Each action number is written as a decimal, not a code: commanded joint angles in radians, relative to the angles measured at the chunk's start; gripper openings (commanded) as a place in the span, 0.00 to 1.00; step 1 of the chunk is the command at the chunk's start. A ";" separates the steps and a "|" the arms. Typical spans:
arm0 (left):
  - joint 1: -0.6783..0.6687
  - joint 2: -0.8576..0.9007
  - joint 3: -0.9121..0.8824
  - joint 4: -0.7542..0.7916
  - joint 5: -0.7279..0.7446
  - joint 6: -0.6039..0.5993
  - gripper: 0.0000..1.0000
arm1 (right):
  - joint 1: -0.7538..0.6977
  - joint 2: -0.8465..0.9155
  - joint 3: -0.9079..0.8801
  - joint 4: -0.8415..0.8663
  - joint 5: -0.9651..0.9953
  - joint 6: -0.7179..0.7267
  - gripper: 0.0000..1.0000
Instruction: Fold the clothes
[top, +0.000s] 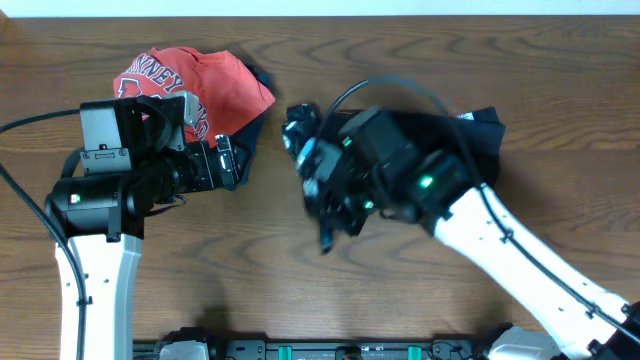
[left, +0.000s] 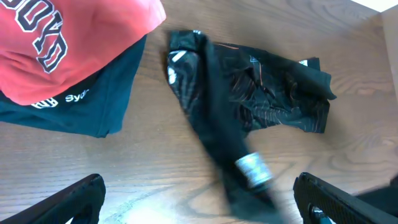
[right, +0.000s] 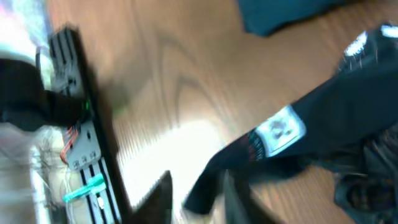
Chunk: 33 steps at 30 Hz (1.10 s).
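Note:
The clothes, a black jersey (top: 472, 128), lie crumpled on the table's right half, mostly under my right arm. In the left wrist view the jersey (left: 280, 99) sends a long twisted strip with a white label (left: 252, 169) toward the camera. My right gripper (right: 196, 199) has its jaws apart; the strip's end (right: 205, 186) hangs between them, with a bright gap beside one finger. The image is blurred. My left gripper (left: 199, 199) stands wide open well above the table, gripping nothing. In the overhead view it (top: 232, 160) sits beside the navy garment.
A red T-shirt (top: 200, 80) with white lettering lies on a navy folded garment (top: 250, 125) at the back left. The table's front rail with wiring (right: 81, 143) shows in the right wrist view. Bare wood lies between the two piles.

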 joint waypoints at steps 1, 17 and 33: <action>-0.002 0.003 0.008 0.002 -0.016 0.021 0.98 | 0.035 -0.001 0.005 -0.006 0.152 -0.032 0.33; -0.246 0.056 -0.102 -0.038 -0.069 0.073 0.98 | -0.431 -0.001 0.005 0.023 0.277 0.361 0.53; -0.497 0.514 -0.126 0.110 -0.479 0.034 0.78 | -0.518 0.000 0.005 -0.054 0.234 0.360 0.49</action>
